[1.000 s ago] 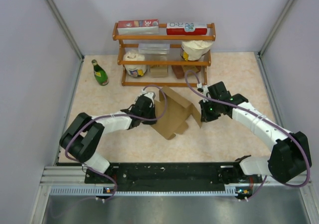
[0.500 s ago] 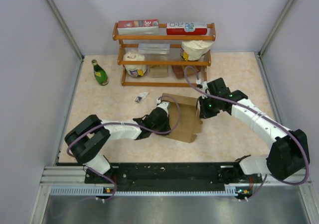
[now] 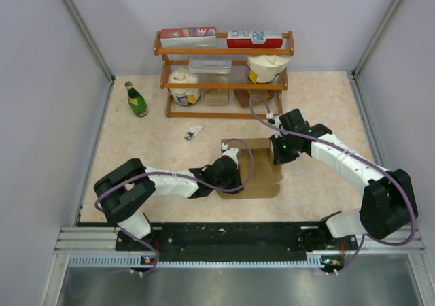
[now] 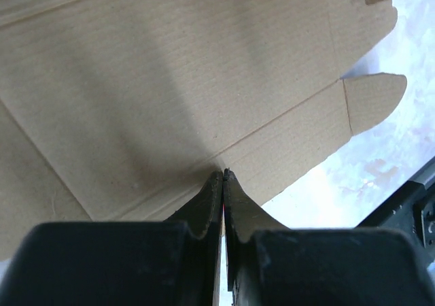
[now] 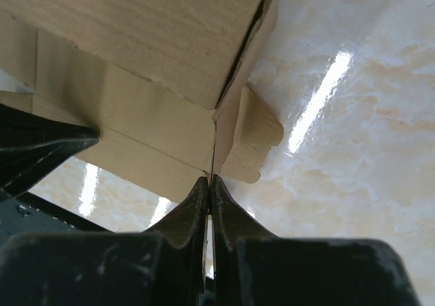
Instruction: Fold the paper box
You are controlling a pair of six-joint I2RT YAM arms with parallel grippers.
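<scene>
The left end effector [image 3: 230,170] is the nearest working part, well out in front of the wooden rack [image 3: 224,81] and toward the arm bases. Its wrist view shows the fingers [image 4: 207,197] pressed tight together, and I judge they are pressing on top of the near flap of the paper box [image 3: 262,171]. The paper box lies low on the tabletop [image 3: 149,149], in front of the rack's right half and well apart from it. It is still mostly an open sheet, with one rounded tab [image 4: 372,98] sticking out flat. The right end effector [image 3: 279,151] sits on the side of the box closer to the rack, clenched on an upright panel edge that runs straight into its fingertips [image 5: 197,197].

The step in hand looks like raising and creasing a side wall while the other arm pins the sheet. The next move calls for the right grip to hold its panel firm while the left one finishes its push and opens, without tearing the small tab [image 5: 255,139].

Against a second ago, the box has come down from a tilted, tent-like stance close to the rack to a flatter lie farther from it. The left arm has swung inward with it. A small white item [image 3: 192,134] in front of the rack now shows. The green bottle [image 3: 136,98] to the left of the rack has stayed put.
</scene>
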